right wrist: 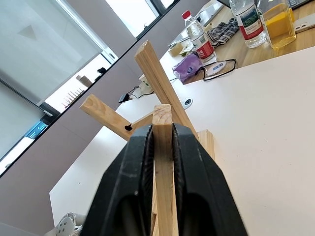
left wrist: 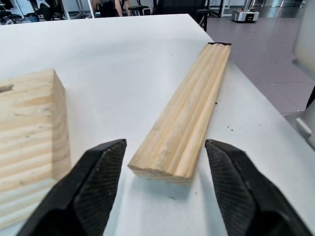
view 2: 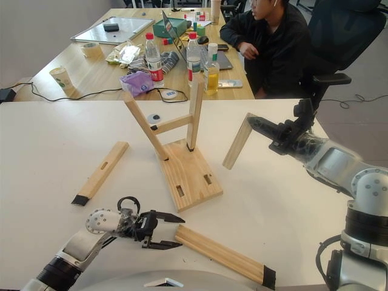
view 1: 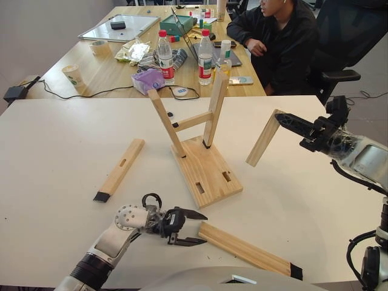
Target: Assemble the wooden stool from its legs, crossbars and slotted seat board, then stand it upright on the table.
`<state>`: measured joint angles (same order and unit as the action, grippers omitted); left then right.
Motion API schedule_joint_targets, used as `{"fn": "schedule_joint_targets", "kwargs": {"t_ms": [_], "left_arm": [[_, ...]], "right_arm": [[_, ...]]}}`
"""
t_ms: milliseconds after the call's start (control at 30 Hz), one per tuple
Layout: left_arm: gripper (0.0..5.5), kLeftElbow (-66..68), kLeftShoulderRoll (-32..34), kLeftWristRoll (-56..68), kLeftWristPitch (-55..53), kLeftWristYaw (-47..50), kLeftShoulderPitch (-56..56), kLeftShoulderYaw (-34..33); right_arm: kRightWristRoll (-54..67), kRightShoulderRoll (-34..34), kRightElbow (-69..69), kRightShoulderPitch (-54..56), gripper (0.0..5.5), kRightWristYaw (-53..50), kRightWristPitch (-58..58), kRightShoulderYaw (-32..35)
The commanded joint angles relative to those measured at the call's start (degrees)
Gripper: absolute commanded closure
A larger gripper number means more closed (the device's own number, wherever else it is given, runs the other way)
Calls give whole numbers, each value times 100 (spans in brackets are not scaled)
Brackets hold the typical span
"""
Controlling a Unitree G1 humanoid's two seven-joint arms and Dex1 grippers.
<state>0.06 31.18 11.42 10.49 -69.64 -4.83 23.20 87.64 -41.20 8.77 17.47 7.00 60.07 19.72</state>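
Just off the seat board's (view 1: 209, 173) near corner, the left gripper (view 1: 203, 229) spreads wide either side of a flat-lying leg's (view 1: 248, 248) end. Right of the board, the right gripper (view 1: 282, 117) clamps a tilted crossbar (view 1: 264, 142) above the table (view 1: 54, 151). Two crossbar-joined legs (view 1: 165, 121) stand in the board.

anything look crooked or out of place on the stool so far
On the seat board, the fitted left leg tilts hard outward while the right leg beside it stands nearly upright, so the pair joined by the crossbar looks lopsided. Nothing looks broken or spilled.
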Motion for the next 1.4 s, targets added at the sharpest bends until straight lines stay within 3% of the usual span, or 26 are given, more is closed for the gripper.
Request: {"fn": "schedule_joint_targets", "kwargs": {"t_ms": [33, 167, 367, 533, 600, 767, 900, 1100, 1267, 1400], "left_arm": [[257, 72, 36, -191, 117, 28, -10, 114], [257, 217, 16, -225, 163, 39, 49, 148], [351, 665, 34, -206, 528, -67, 45, 123], [352, 828, -31, -146, 659, -73, 34, 138], [352, 252, 17, 420, -156, -7, -19, -42], [352, -1687, 1075, 3785, -5238, 524, 429, -809], [352, -818, 1396, 6108, -8381, 1282, 1235, -1343], [352, -85, 1352, 6314, -10105, 1802, 1369, -1553], [352, 311, 1382, 6385, -10296, 2409, 1344, -1395], [352, 987, 1030, 6077, -10293, 3023, 1533, -1391]], "right_arm": [[-88, -40, -86, 238, 512, 29, 113, -85], [-100, -14, -88, 249, 512, 29, 154, -90], [-98, -4, -72, 226, 512, 17, 169, -71], [-120, 3, -55, 189, 512, 28, 162, -45], [-142, 9, -61, 184, 512, 25, 148, -39], [-106, 109, 66, -2, 512, -141, 15, 108], [-81, 212, 213, -167, 512, -269, -116, 188], [-53, 296, 338, -321, 512, -362, -239, 204], [0, 345, 437, -412, 512, -463, -311, 214], [71, 361, 557, -528, 512, -558, -354, 258]]}}
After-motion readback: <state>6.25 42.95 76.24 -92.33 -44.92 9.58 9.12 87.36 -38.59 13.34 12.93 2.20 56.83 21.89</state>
